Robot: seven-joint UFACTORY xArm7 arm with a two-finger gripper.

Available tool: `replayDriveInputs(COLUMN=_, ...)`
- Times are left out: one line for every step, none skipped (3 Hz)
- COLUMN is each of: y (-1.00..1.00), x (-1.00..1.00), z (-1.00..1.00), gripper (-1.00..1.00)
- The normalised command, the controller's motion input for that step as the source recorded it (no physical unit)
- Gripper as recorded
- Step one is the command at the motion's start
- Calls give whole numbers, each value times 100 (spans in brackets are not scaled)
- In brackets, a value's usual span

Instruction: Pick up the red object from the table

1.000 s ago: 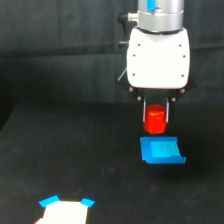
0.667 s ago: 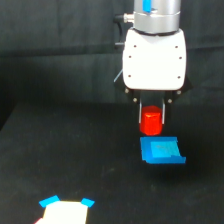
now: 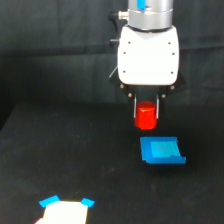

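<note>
1. The gripper [image 3: 146,114] hangs below a white housing [image 3: 148,55] on the robot arm, near the top middle of the exterior view, above the black table [image 3: 60,155].
2. Its two thin dark fingers [image 3: 135,111] stand close together, one on each side of the red object [image 3: 146,115] — the jaws are closed onto it and it fills the narrow gap between them.
3. The red object is a small, stubby, bright red-orange block, roughly cylinder-like; its exact shape is too blurred to tell. It sits upright between the fingers, its lower end reaching a little below the fingertips.
4. The red object appears to be held clear of the table, with dark surface showing between it and the things below.
5. A flat blue square piece [image 3: 161,150] lies on the table just below the red object and slightly toward the exterior view's right — the two are apart, not touching.
6. Near the bottom edge, toward the exterior view's left, lies a pale, whitish patch with blue corners [image 3: 65,210], well apart from the gripper and the blue piece.
7. A silver-grey arm segment [image 3: 150,14] with a blue mark rises above the white housing and runs out of the top of the view.
</note>
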Motion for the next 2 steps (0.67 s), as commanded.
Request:
replayDriveInputs(y=-61, x=52, z=-49, gripper=-100)
replayDriveInputs(y=-34, x=21, z=-55, gripper=-98)
